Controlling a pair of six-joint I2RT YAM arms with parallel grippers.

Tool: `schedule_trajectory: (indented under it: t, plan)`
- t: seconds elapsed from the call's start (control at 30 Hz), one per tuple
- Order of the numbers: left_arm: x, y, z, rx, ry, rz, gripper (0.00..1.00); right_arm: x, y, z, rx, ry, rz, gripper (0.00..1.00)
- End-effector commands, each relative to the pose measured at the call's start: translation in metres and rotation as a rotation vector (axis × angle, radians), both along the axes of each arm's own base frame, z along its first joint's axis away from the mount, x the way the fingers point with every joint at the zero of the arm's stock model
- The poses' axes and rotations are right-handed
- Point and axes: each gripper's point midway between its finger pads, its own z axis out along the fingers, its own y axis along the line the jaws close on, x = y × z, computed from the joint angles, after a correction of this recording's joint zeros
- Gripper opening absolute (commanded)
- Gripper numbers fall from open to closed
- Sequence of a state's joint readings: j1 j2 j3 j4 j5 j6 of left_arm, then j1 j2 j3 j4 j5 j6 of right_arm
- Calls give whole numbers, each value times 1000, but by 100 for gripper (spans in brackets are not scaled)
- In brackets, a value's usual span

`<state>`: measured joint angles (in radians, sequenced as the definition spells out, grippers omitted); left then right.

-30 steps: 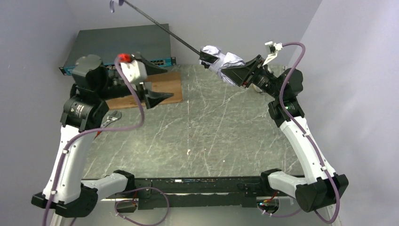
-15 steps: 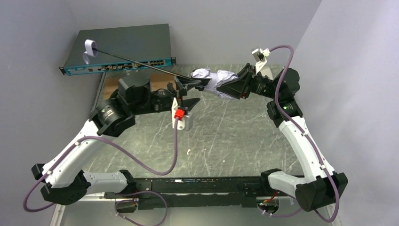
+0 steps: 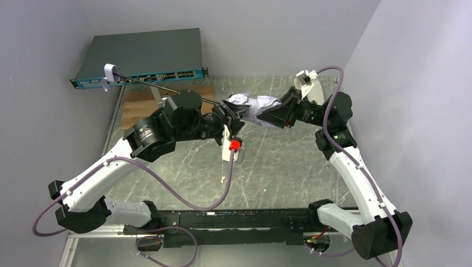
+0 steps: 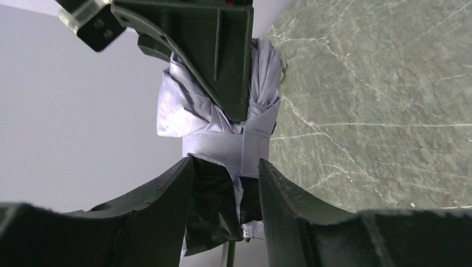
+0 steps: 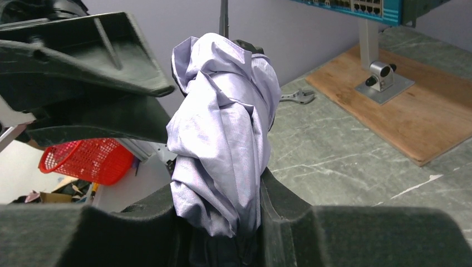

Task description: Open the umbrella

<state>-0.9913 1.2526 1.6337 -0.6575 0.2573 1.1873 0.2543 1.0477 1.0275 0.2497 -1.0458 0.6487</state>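
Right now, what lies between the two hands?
The umbrella: its bundled canopy bridges the gap from the left hand to the right hand, clearest in the top view.

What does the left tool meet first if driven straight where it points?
The bundled umbrella, sitting between the fingers of the left tool; right behind it, the right tool gripping that bundle.

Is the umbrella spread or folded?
Folded: the umbrella is a crumpled bundle with a strap around it, though its shaft is extended.
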Motion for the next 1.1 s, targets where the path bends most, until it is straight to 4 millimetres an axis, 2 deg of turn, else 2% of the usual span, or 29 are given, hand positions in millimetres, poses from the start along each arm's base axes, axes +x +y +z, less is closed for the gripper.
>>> schedule_trajectory:
  t: [0.0, 0.2, 0.37, 0.47, 0.63, 0.7, 0.77, 0.83, 0.97, 1.07]
  plan:
    - [-10, -2, 17, -13, -56, -13, 50, -12, -4, 31, 71, -141, -24, 0]
    - [-19, -16, -6, 43, -45, -79, 46, -10, -3, 20, 61, -103, -13, 0]
    - [-3, -17, -30, 92, -8, 5, 45, -19, -3, 17, 51, -127, 7, 0]
    - [-3, -12, -50, 139, 16, 14, 39, -20, -2, 13, 41, -129, 7, 0]
    - [-2, -5, -69, 166, 31, 40, 25, -25, -1, 16, 46, -139, 20, 0]
    - [-3, -3, -74, 172, 44, 42, 18, -25, -1, 16, 48, -136, 19, 0]
    - [-3, -2, -77, 173, 48, 48, 6, -25, 0, 16, 53, -131, 22, 0]
    - [-1, 0, -79, 169, 46, 63, 0, -27, 1, 17, 60, -130, 28, 0]
    - [6, 3, -79, 152, 39, 111, 0, -28, 2, 15, 54, -132, 32, 0]
    - [-2, 6, -87, 171, 80, 90, 0, -27, 2, 17, 56, -133, 26, 0]
